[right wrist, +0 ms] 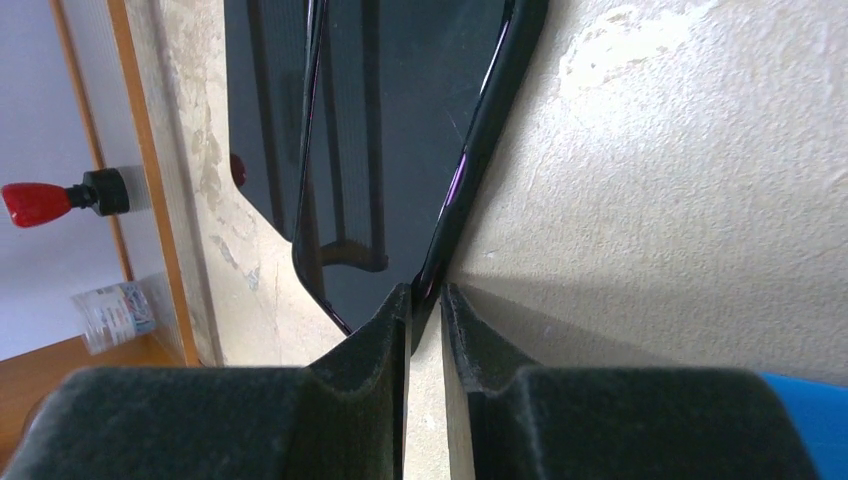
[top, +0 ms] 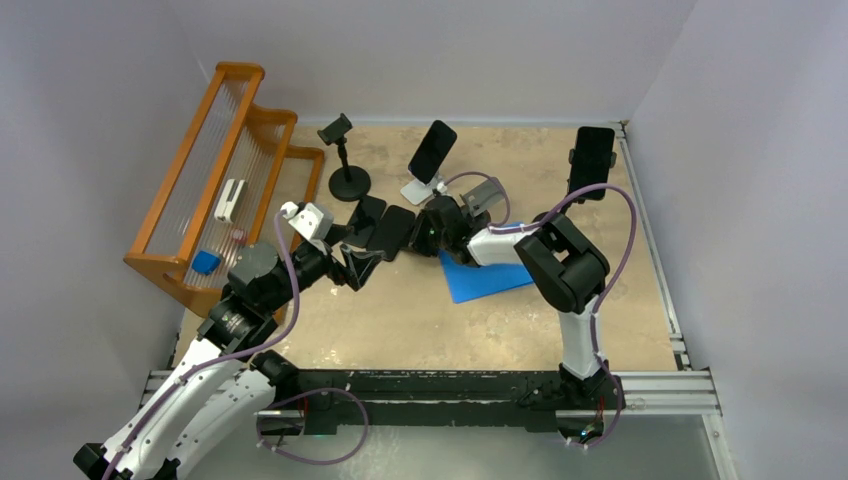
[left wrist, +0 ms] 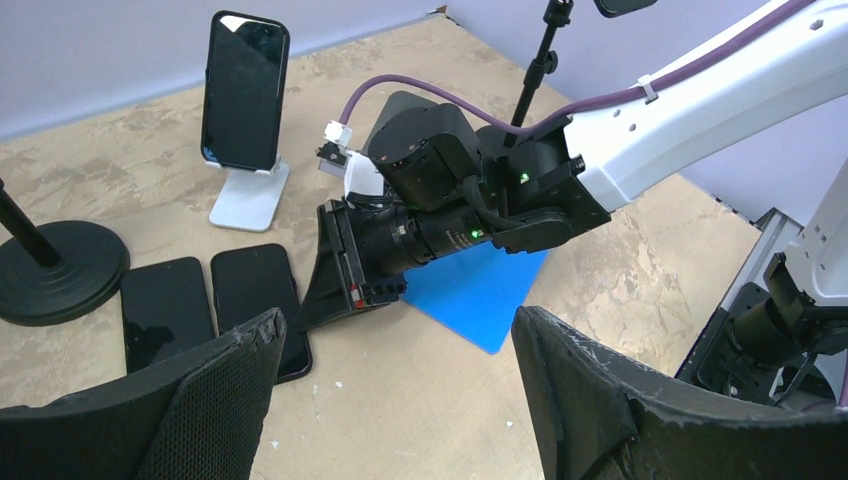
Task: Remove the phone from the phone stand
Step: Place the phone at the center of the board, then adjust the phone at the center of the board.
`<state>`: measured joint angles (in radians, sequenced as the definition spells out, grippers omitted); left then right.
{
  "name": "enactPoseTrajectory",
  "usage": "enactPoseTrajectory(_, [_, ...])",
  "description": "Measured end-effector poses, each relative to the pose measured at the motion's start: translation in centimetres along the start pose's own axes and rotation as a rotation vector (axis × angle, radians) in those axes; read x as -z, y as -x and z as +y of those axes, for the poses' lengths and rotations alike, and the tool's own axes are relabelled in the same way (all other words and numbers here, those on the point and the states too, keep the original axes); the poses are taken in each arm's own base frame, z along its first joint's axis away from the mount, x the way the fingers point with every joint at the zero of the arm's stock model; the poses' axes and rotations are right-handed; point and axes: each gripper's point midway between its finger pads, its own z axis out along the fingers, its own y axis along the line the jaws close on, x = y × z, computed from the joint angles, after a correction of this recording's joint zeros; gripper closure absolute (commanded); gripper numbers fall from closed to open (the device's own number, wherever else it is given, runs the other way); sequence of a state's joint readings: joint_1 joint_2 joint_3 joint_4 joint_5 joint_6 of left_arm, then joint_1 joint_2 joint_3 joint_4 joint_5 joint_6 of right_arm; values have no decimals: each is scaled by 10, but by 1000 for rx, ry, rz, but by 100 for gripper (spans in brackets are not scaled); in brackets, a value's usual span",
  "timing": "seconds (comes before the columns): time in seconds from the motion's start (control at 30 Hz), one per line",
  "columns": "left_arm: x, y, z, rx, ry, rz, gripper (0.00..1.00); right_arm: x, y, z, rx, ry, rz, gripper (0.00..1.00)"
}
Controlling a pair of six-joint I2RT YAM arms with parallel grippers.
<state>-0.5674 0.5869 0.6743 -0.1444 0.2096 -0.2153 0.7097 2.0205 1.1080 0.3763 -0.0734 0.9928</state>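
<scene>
right pincer (right wrist: 425,300): nearly pressed together; thin gap only; side edge of the pinched phone (right wrist: 400,130) is nipped between the pads near one corner
right pincer, overhead: seen low over the table (top: 600,300), fingers pointed left (top: 408,238)
pinched phone: dark, screen up, down on the table at centre (top: 393,232); whether its held edge is lifted cannot be told
second flat phone (left wrist: 165,310): laid just beside the pinched phone (left wrist: 255,300), on its left, parallel
left pincer (left wrist: 398,322): spread wide; nothing between the fingers; nothing touched; hung above the near ends of the two flat phones
left pincer, overhead: placed just left of the right pincer (top: 368,245)
propped phone (top: 432,150): leaned upright on the white stand (top: 418,190), behind the flat phones
clamped phone (top: 592,160): held on a stand at far right
round-base stand (top: 350,182): black, far left, clamp seen with no phone
blue mat (top: 490,278): flat under the right arm
wooden rack (top: 215,180): along the left wall
</scene>
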Motion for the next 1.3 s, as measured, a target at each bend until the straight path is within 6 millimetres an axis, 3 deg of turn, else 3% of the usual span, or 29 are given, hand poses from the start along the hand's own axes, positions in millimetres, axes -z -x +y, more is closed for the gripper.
enactPoseTrajectory(0.2, [0, 0, 0, 0, 0, 0, 18, 1, 7, -4, -12, 1, -2, 80])
enactPoseTrajectory(0.8, [-3, -4, 1, 4, 0, 17, 18, 7, 16, 5, 40, 26, -20, 56])
enactPoseTrajectory(1.1, [-9, -14, 5, 11, 13, 55, 17, 66, 40, 43, 106, 118, -119, 52])
enactPoseTrajectory(1.3, [-29, -46, 23, 44, 88, 191, 16, 120, 34, 45, 203, 191, -177, 53])
